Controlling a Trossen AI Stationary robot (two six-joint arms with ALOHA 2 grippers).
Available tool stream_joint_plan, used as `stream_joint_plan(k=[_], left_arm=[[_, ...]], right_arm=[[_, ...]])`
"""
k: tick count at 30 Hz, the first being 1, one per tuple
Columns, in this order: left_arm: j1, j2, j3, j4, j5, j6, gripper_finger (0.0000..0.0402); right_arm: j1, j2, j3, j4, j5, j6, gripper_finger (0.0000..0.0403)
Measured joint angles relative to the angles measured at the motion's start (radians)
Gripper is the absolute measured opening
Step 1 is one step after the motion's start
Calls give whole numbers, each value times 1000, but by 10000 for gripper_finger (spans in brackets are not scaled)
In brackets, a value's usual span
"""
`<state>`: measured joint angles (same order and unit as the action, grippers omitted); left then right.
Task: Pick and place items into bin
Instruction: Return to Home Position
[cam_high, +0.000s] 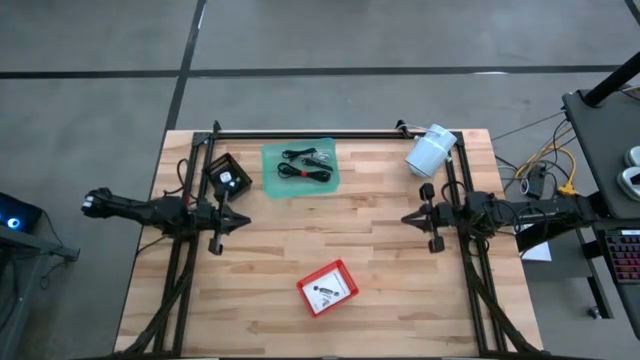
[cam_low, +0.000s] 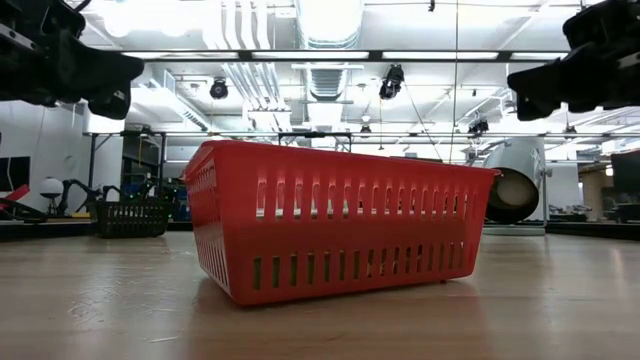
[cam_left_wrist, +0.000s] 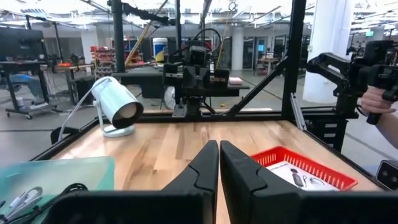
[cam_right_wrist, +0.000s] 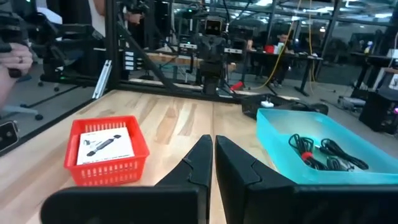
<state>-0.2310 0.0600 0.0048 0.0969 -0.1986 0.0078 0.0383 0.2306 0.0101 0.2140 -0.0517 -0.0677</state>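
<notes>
Hovering above the wooden table, I hold both arms level and pointed at each other across the middle. My left gripper sits at the left side and my right gripper at the right side, well apart from one another. Both sets of jaws are closed to a thin sliver and hold nothing.

A red bin stands on the table between my two grippers, nearer the front edge. A white card box with black marks lies flat inside it. At the far side of the table, closer to my left arm, is a clear blue-green bin. Thin black coiled cables lie tangled in its bottom, one with a small red part. A small black bin sits just beside it, close to my left arm. I cannot tell what is in it.

Standing on its base at the far right corner is a white desk lamp with a tilted shade, near my right arm. Beyond the table's edge a person's hand grips a dark handle.
</notes>
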Motion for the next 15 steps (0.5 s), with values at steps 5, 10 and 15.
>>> stream_joint_plan(k=[5, 10, 15], left_arm=[[0, -5, 0, 1, 0, 0, 0], [0, -8, 0, -4, 3, -2, 0], [0, 8, 0, -10, 4, -42, 0]], right_arm=[[0, 2, 0, 0, 8, 1, 8], [0, 3, 0, 0, 31, -4, 8], [0, 3, 0, 0, 36, -62, 8]])
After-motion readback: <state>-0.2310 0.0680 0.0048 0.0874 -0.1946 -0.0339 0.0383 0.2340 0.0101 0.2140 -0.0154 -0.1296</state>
